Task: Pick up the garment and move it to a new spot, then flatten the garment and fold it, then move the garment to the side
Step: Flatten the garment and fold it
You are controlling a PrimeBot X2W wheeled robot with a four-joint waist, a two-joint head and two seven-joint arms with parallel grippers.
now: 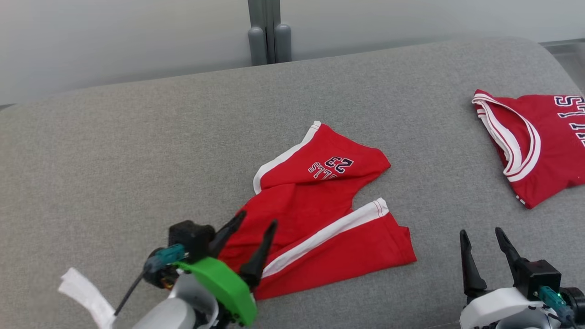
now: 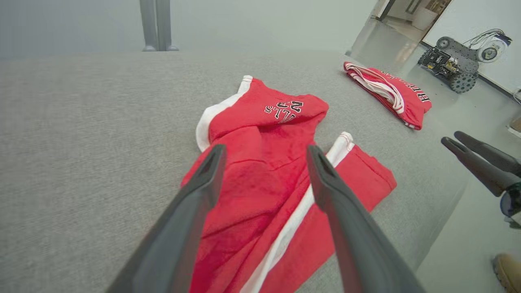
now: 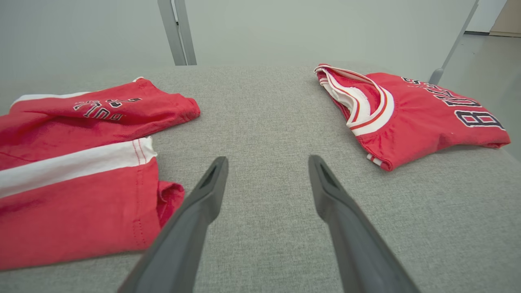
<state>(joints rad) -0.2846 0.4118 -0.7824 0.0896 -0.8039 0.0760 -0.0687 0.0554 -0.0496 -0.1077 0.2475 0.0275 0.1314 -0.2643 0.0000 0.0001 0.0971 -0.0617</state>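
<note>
Head view shows the red shorts (image 1: 320, 214) lying rumpled at the middle of the grey cushion's (image 1: 137, 160) front edge. The left hand (image 1: 256, 219) hovers wide open and empty over their near-left part, probably positioned for flattening. The right hand (image 1: 481, 232) sits open and empty at the front right.

The red shorts (image 1: 320, 214) at frame centre carry "23" over a partly hidden "…LLS". The red jersey (image 3: 427, 118), upper right, reads "BULLS" in dark letters.
</note>
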